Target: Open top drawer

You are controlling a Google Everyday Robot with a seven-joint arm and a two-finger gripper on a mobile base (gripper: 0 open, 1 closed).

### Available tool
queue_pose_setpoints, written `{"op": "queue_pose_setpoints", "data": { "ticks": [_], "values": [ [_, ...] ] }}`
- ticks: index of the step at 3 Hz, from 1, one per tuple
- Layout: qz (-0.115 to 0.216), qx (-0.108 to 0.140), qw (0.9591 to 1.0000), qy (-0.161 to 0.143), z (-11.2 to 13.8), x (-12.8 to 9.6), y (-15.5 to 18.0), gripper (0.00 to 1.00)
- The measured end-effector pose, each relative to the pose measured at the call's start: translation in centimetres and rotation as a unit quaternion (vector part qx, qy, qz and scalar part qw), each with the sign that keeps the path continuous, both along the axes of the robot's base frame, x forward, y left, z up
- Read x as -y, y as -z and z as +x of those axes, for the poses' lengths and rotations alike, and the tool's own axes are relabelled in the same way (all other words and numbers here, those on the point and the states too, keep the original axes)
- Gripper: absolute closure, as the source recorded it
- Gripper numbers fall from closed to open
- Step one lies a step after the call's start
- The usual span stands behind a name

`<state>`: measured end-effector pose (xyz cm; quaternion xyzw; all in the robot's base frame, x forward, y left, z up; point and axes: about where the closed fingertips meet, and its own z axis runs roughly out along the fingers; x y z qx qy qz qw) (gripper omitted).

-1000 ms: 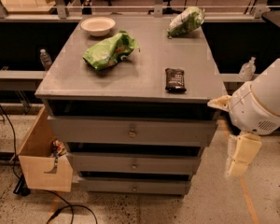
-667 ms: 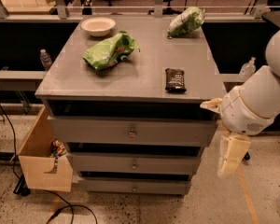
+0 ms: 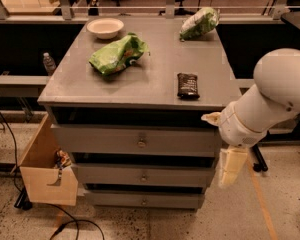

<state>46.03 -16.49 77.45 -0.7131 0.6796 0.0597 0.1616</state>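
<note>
The top drawer (image 3: 100, 139) is the tallest grey front of three, just under the cabinet top, with a small round metal knob (image 3: 141, 143) at its centre. A dark gap shows above its front panel. Two shorter drawer fronts (image 3: 143, 175) sit below it. My gripper (image 3: 232, 167) hangs pointing down at the cabinet's right side, level with the top drawer, to the right of the knob and apart from it. The white arm (image 3: 275, 96) reaches in from the right.
On the cabinet top (image 3: 140, 79) lie a white bowl (image 3: 105, 27), a green chip bag (image 3: 117, 54), a second green bag (image 3: 199, 23) and a dark snack bar (image 3: 188, 85). A cardboard box (image 3: 45, 174) stands at the left on the floor, with a cable beside it.
The arm and gripper have moved left, closer to the cabinet's right side. The drawers have not moved.
</note>
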Motion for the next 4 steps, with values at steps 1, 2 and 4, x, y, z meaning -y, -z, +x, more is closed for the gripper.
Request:
{"op": "queue_pose_setpoints", "data": {
  "ticks": [1, 2, 4],
  "values": [
    [0.005, 0.007, 1.0, 0.004, 0.9, -0.5, 2.3, 0.0],
    [0.014, 0.018, 0.9996, 0.016, 2.0, -0.9, 4.4, 0.0],
    [0.032, 0.033, 0.9988, 0.018, 4.3, -1.3, 6.7, 0.0]
  ]
}}
